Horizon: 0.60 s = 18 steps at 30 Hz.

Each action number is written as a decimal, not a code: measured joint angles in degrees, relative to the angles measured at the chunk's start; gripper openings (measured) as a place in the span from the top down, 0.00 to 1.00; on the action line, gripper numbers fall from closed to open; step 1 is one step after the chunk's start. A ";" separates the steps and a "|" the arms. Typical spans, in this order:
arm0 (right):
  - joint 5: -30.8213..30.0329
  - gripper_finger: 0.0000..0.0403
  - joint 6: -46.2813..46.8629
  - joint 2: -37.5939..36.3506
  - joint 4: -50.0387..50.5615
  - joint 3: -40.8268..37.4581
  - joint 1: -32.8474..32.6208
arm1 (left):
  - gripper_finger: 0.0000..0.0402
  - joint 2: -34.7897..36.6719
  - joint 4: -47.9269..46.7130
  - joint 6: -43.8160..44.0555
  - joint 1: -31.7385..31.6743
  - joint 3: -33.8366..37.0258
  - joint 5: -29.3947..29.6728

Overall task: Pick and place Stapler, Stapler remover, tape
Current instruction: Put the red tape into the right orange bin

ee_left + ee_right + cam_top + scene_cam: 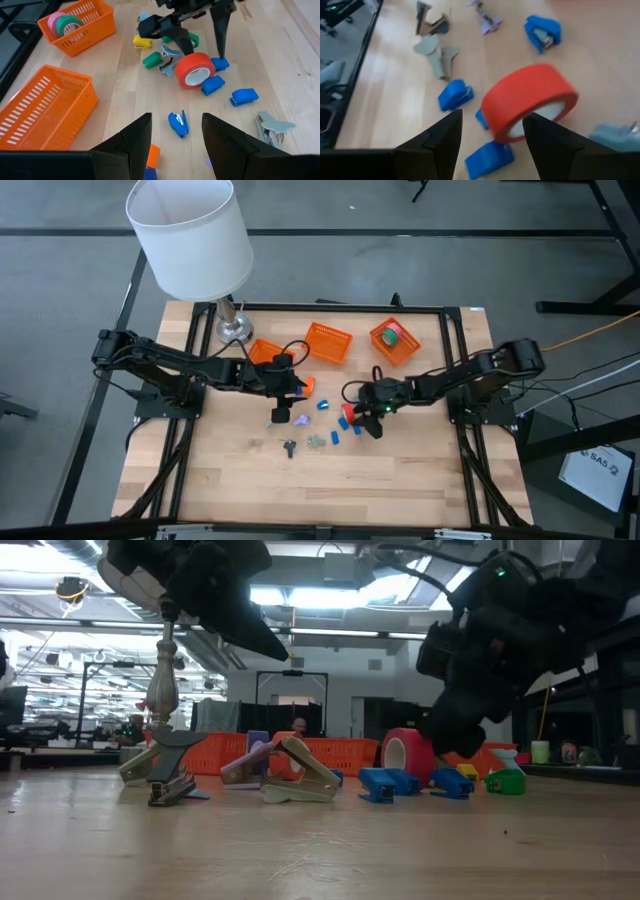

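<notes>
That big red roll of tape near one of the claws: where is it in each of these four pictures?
High view: red tape roll mid-table, just left of the right gripper.
Low view: right of centre, standing on edge behind blue pieces.
Left wrist view: upper middle, under the other arm's fingers.
Right wrist view: centre, just ahead of its own open fingers.
Shared landmark: blue staplers beside the roll.

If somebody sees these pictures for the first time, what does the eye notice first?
Probably the red tape roll, standing on edge at mid-table among small blue staplers, with the right gripper open right above it. Next, the white lamp at the far left corner, and the orange baskets along the far edge.
</notes>
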<state>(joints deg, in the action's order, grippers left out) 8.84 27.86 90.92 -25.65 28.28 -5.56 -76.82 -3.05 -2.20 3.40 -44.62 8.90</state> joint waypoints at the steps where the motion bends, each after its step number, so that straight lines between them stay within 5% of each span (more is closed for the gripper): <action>1: -1.05 0.47 0.00 0.32 0.03 0.18 0.02 | 0.57 0.00 -0.02 0.00 0.00 0.00 0.00; 8: -1.79 0.49 -4.20 1.35 0.15 1.47 0.15 | 0.57 0.00 -0.02 -0.02 0.00 0.00 0.01; 18: -1.77 0.79 -6.25 1.30 0.17 1.57 0.17 | 0.57 0.00 0.00 -0.02 0.00 0.00 0.44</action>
<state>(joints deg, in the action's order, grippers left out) 7.07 21.61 92.23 -25.47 29.85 -5.39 -76.82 -3.05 -2.22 3.40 -44.62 9.34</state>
